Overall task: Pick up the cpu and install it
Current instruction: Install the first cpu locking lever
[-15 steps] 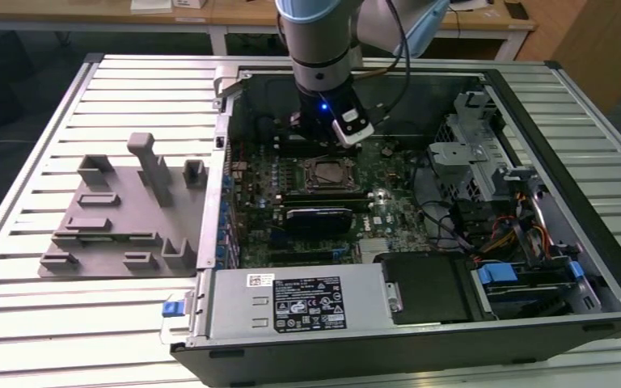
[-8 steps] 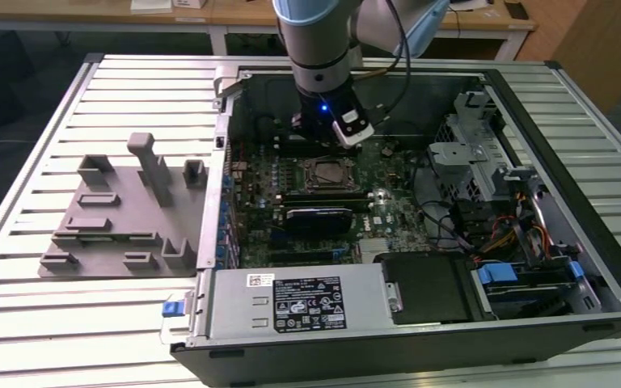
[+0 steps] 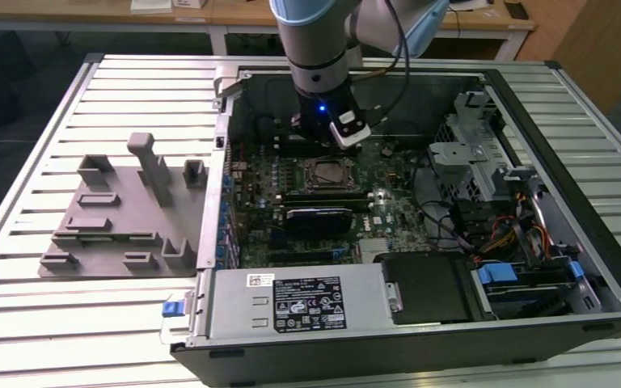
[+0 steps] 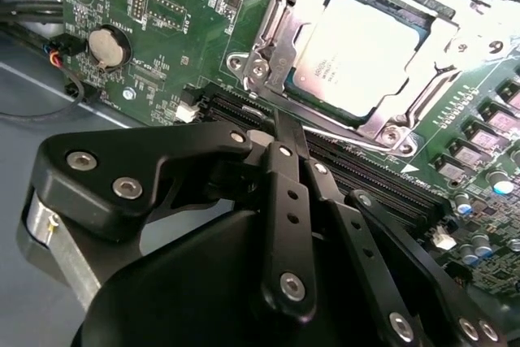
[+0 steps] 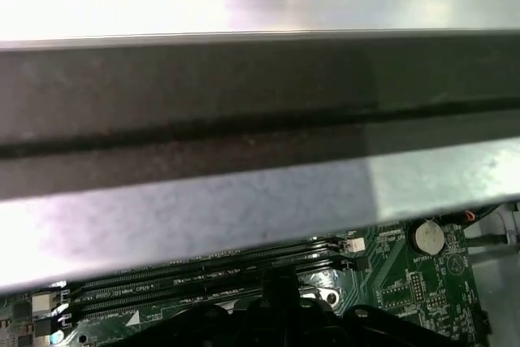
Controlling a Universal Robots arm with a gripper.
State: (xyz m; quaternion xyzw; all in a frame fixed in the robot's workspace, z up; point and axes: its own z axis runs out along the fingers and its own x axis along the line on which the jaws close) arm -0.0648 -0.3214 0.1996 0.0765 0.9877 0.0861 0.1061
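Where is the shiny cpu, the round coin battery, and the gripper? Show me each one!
cpu (image 4: 357, 58): second wrist view, middle of its silver top, lying in the socket.
coin battery (image 4: 108, 46): second wrist view, centre of the round silver disc.
gripper (image 4: 286, 137): second wrist view, at the black fingertips.

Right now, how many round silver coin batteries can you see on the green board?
1: the coin battery sits on the motherboard beyond the memory slots from the cpu. Others may be hidden.

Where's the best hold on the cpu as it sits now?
The cpu lies flat in the socket frame, which covers its edges. Only its silver top is exposed, so come straight down; side edges probably cannot be pinched until the frame is opened.
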